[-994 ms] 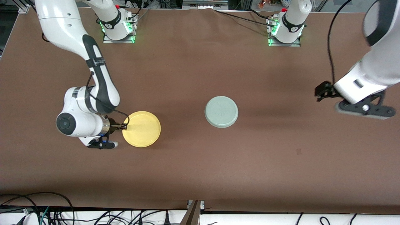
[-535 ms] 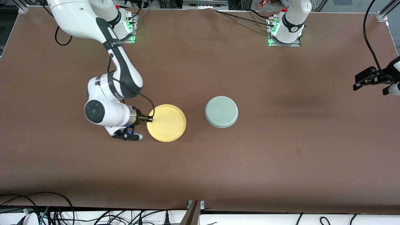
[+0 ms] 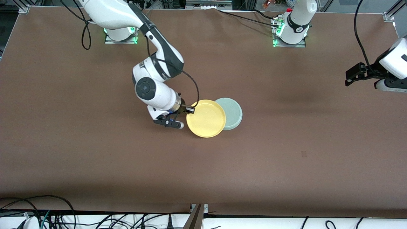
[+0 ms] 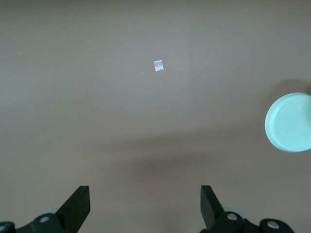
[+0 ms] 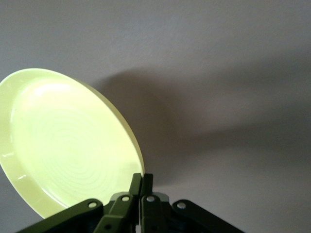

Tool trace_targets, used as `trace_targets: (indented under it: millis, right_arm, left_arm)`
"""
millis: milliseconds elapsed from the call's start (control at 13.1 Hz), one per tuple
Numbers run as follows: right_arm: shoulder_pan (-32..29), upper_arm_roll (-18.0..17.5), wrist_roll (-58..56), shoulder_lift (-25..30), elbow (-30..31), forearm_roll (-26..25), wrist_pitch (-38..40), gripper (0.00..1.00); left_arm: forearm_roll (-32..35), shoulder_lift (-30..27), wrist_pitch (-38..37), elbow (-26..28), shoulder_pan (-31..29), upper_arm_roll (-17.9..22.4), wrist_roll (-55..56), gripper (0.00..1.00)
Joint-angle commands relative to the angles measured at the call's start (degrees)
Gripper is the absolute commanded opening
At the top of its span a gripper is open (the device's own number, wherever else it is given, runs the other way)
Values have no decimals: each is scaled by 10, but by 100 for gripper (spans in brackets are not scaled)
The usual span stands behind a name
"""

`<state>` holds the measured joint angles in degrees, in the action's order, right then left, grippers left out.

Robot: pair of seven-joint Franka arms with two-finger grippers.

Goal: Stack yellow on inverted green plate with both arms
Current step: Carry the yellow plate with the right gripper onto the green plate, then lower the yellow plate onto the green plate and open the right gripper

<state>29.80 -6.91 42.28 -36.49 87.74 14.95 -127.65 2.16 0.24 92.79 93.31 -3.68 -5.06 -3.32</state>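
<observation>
My right gripper is shut on the rim of the yellow plate and holds it up, right side up. From the front camera the plate covers the edge of the green plate on the right arm's side. The green plate lies upside down in the middle of the table. In the right wrist view the fingers pinch the yellow plate's rim, and its shadow falls on the table. My left gripper hangs open over the left arm's end of the table. Its wrist view shows the fingertips wide apart with nothing between them, and the green plate off to one side.
The brown table top carries a small pale square mark, seen faintly from the front camera. Both arm bases stand along the table's edge farthest from the front camera. Cables hang past the edge nearest that camera.
The right arm has carried the yellow plate from the right arm's end toward the middle, and it now overlaps the green plate. The left arm has drawn back to its end of the table.
</observation>
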Motion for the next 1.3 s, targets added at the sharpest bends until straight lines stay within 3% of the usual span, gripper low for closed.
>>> trace_targets:
  millis: [0, 382, 688, 1224]
  right_arm:
    - [29, 1, 38, -18, 0, 2, -38, 0]
    - [73, 1, 77, -54, 0, 1, -110, 0]
    - [98, 1, 82, -64, 0, 2, -117, 0]
    - [78, 2, 82, -74, 0, 7, -125, 5]
  left_arm:
    - [13, -16, -1, 16, -4, -3, 5, 100]
    - [13, -13, -1, 11, -4, -6, 2, 100]
    - [13, -13, -2, 10, -3, -7, 2, 100]
    - [13, -14, -10, 10, -3, -11, 3, 100]
